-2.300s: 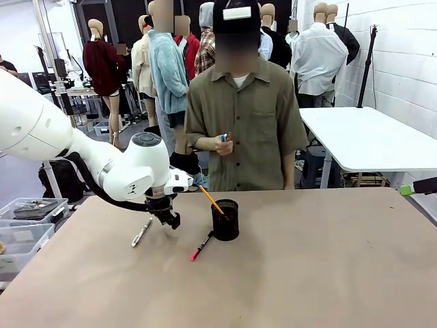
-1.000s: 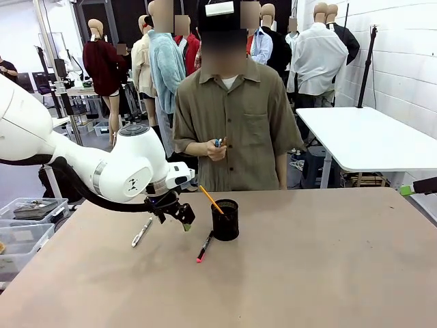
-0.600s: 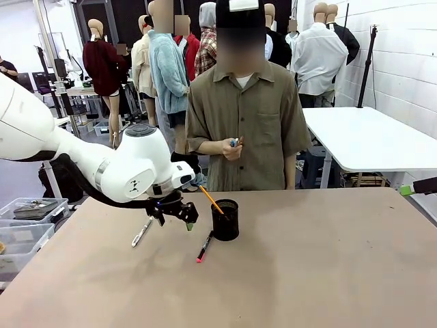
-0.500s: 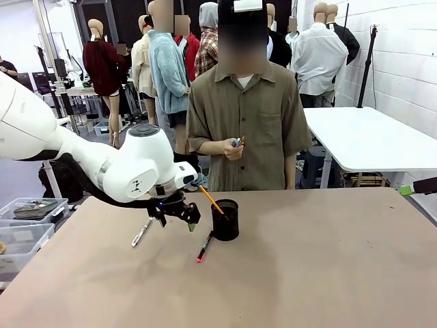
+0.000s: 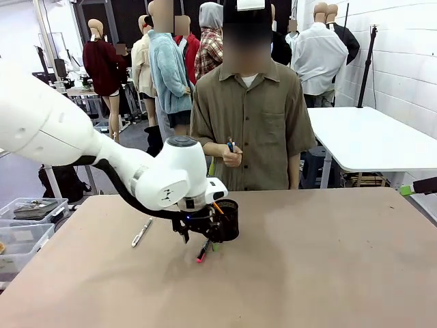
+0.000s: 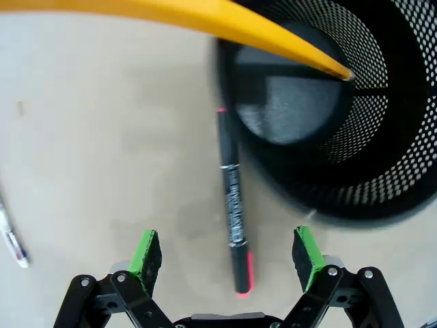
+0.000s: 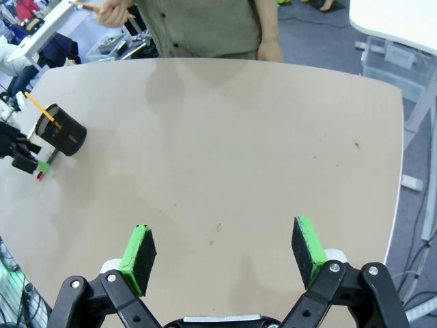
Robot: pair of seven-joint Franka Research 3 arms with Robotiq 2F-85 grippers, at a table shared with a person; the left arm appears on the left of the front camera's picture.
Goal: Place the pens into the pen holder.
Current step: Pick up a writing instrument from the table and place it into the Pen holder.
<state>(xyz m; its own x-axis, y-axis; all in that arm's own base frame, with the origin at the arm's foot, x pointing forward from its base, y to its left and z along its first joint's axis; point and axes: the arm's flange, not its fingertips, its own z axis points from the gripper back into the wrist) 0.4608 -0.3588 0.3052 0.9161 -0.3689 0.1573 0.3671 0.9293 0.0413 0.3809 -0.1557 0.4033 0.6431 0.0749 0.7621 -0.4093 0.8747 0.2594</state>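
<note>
Since two seconds ago our left gripper [image 5: 207,239] has swung away from the slim silvery-white pen with a dark tip [image 5: 142,231] and now hangs low over the black marker with red ends [image 5: 201,251]. The marker lies flat on the tan tabletop [image 5: 328,273], on the near side of the small black metal-mesh cylindrical pen holder [image 5: 231,219].

From the left wrist we see that gripper [image 6: 227,251] with its jaws wide apart, and the marker [image 6: 232,205] runs lengthwise between the green pads [image 6: 145,254], which do not touch it. The marker's far end lies just beside the holder [image 6: 355,184], and we cannot tell whether they touch. The orange-yellow pencil [image 6: 205,17] leans inside the holder with its tip on the bottom. The silvery pen [image 6: 13,242] lies well apart, nearer the tabletop's left edge.

The holder stands nearer the far edge, left of the middle. Our right gripper [image 7: 223,254] hangs over bare tabletop, empty with jaws apart, well away from the holder [image 7: 63,135].
</note>
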